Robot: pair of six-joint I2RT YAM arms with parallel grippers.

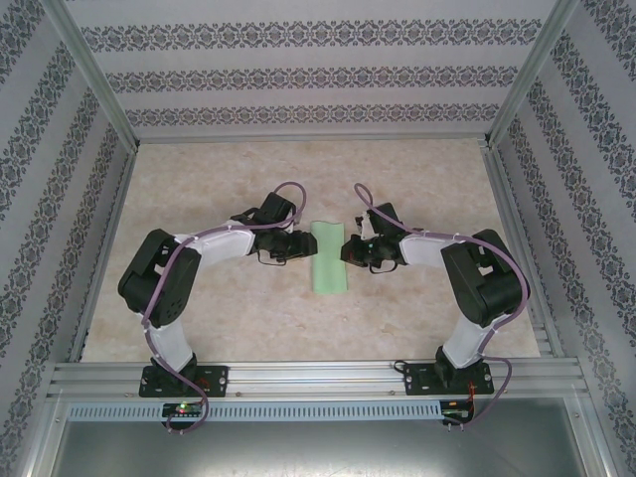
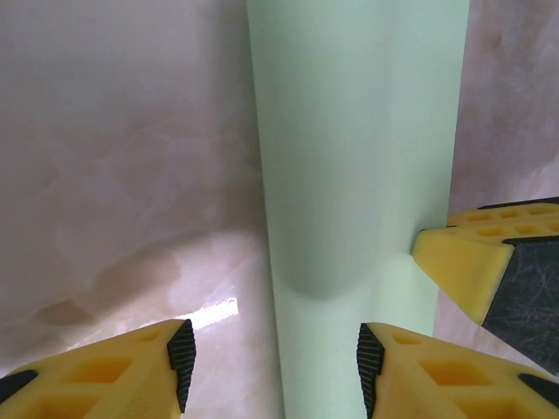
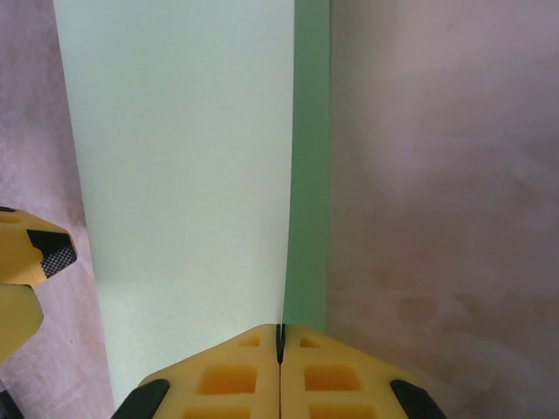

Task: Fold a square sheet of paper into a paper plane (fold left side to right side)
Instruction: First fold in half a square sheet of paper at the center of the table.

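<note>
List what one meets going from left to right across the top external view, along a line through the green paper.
left arm's elbow → left gripper → green paper → right gripper → right arm's elbow

Matt mint paper (image 2: 358,131) on glossy marbled tabletop (image 2: 113,175) (smooth, stone-look)

Item count: one sheet of paper (image 1: 329,256), pale green. One table (image 1: 248,179). Two robot arms: one left arm (image 1: 159,276) and one right arm (image 1: 487,280). Two grippers: one left gripper (image 1: 298,245) and one right gripper (image 1: 350,250). Each gripper carries two yellow fingers (image 2: 105,371), four in total.
</note>
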